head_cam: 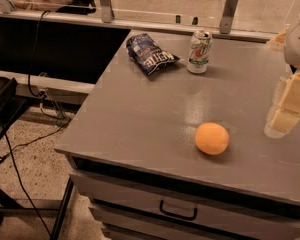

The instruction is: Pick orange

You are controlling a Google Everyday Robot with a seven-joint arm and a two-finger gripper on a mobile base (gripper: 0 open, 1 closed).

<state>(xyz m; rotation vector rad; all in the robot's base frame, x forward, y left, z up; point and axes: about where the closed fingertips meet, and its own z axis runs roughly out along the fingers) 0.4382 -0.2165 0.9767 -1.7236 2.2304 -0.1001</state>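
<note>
**Orange loose on counter, tool off to its right**

At far left you get black cables (pixel 20 149) trailing down over a speckled, terrazzo-like floor (pixel 37 171). A dark frame is cut off by the left edge, so you can't tell what it is.

Next is the counter (pixel 135 114): a flat, matte grey top with a dull sheen and square edges. A grey drawer front sits below it, with a thin dark loop handle (pixel 177 214). The lower drawers are cut off by the bottom edge.

At the back of the counter lies a crinkled, glossy blue chip bag (pixel 151 54), lying flat and skewed. It has white lettering, but you can't read it.

Just right of the bag stands a soda can (pixel 199 52), upright, a white-and-green metal cylinder. Its label is too blurred to give you a brand.

The orange (pixel 211 138) sits toward the front of the counter, right of centre. It is round, smooth and plain, resting free and well apart from the can and bag.

At the right edge is the tool (pixel 282 118): pale, cream-coloured and blocky, hanging over the counter to the right of the orange and not touching it. It is partly cut off by the frame. You can't tell how far open it is, or whether it has hold of anything.
</note>
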